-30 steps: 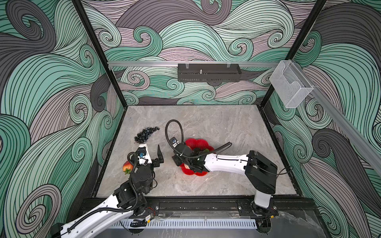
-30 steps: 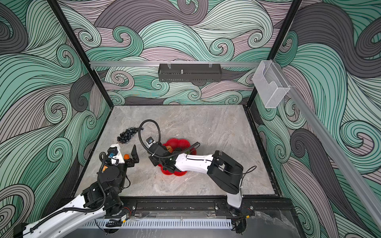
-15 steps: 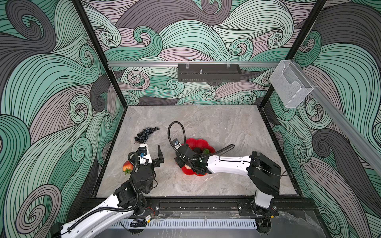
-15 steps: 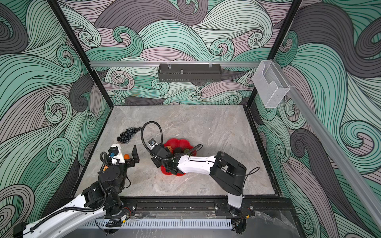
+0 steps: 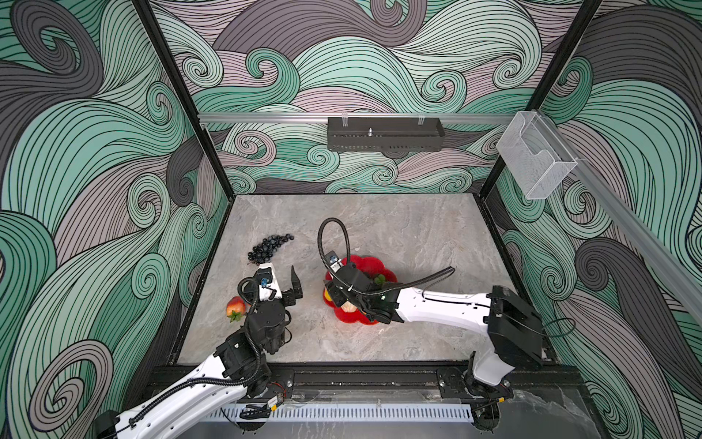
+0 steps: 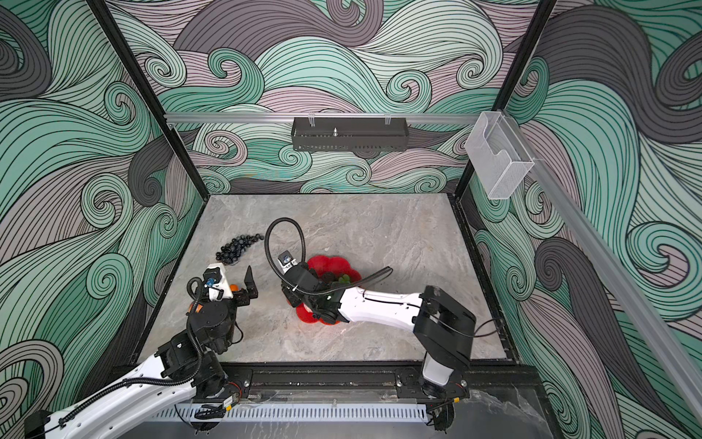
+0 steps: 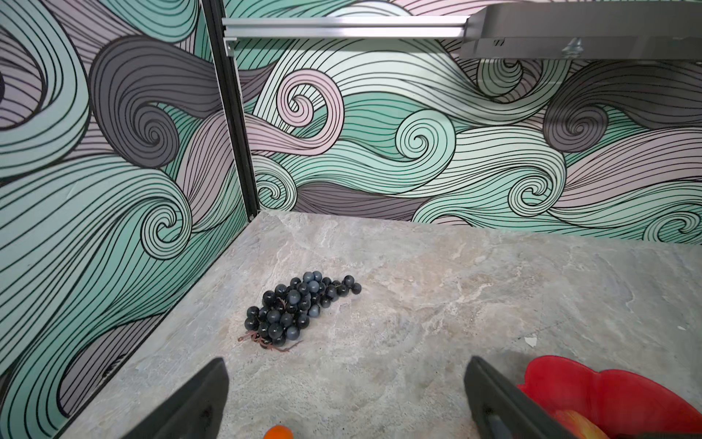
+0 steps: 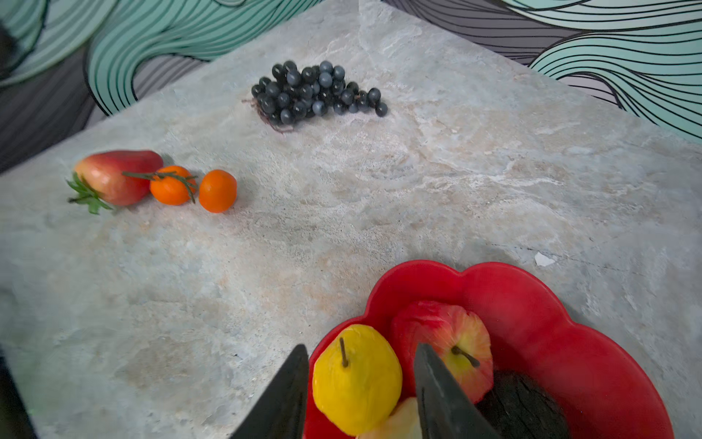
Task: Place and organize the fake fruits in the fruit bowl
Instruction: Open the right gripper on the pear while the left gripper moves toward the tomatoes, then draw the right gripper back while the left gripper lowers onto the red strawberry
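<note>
The right hand (image 8: 361, 347), spread around the pear (image 8: 357, 384) and seemingly clear of it, should be lifted straight off the bowl (image 8: 494, 273).

Swirling in teal, mauve and grey on every side.
Covering the back wall (image 5: 380, 76) and both side walls (image 5: 76, 190) with black-lined wave curls; flooring the cell with a grey marble-look tabletop (image 5: 399, 228); framing the back corners with black posts (image 5: 212, 152); running an aluminium rail (image 5: 266, 117) across the back, carrying a black perforated tray (image 5: 385, 133); hanging a clear plastic box (image 5: 532, 163) off the slanting right-hand rail (image 5: 626, 224); lying evenly lit, casting only soft shadows.
</note>
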Controlling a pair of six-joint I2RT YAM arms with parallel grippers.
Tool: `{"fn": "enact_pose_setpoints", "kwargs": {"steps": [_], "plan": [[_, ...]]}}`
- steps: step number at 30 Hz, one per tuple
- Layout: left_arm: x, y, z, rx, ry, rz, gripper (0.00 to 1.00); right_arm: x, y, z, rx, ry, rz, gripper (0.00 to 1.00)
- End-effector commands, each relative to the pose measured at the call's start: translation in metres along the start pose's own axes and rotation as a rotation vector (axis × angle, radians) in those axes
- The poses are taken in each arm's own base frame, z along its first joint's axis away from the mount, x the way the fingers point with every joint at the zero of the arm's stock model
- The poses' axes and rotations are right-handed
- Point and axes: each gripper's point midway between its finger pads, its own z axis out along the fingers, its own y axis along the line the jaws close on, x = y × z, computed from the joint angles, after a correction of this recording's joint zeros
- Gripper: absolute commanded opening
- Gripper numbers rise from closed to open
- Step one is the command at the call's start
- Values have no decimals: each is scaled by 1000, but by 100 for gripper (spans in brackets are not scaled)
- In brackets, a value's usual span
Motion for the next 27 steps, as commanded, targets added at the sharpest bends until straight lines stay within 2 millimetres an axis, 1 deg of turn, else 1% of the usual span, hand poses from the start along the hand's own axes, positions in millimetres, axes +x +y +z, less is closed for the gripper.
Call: {"fn": "enact_pose_setpoints", "kwargs": {"steps": [1, 3, 5, 7, 10, 11, 12, 14, 17, 22, 24, 27], "plan": [[-2, -4, 7, 13, 48, -68, 99, -7, -19, -38, 29, -35, 9, 56], [6, -9, 13, 34, 101, -78, 99, -8, -33, -60, 39, -65, 13, 60], [14, -13, 18, 37, 172, -79, 99, -4, -51, -78, 71, -79, 10, 63], [29, -1, 20, -68, 282, -71, 99, 6, -74, -95, 121, -82, 12, 67], [45, 13, 19, -192, 405, -23, 99, 28, -110, -114, 191, -87, 37, 73], [48, 17, 17, -227, 429, -22, 99, 35, -120, -118, 211, -91, 54, 75], [51, 23, 16, -269, 456, -19, 99, 44, -132, -122, 239, -97, 94, 76], [58, 33, 14, -331, 503, -21, 99, 59, -148, -126, 253, -108, 202, 78], [67, 54, 10, -440, 569, -69, 99, 80, -158, -125, 237, -124, 311, 81], [88, 96, 0, -630, 668, -187, 99, 110, -172, -119, 271, -103, 363, 84], [96, 115, -6, -736, 690, -244, 99, 116, -173, -116, 258, -103, 390, 84], [110, 137, -15, -864, 732, -339, 99, 118, -173, -114, 236, -103, 425, 85]]}}
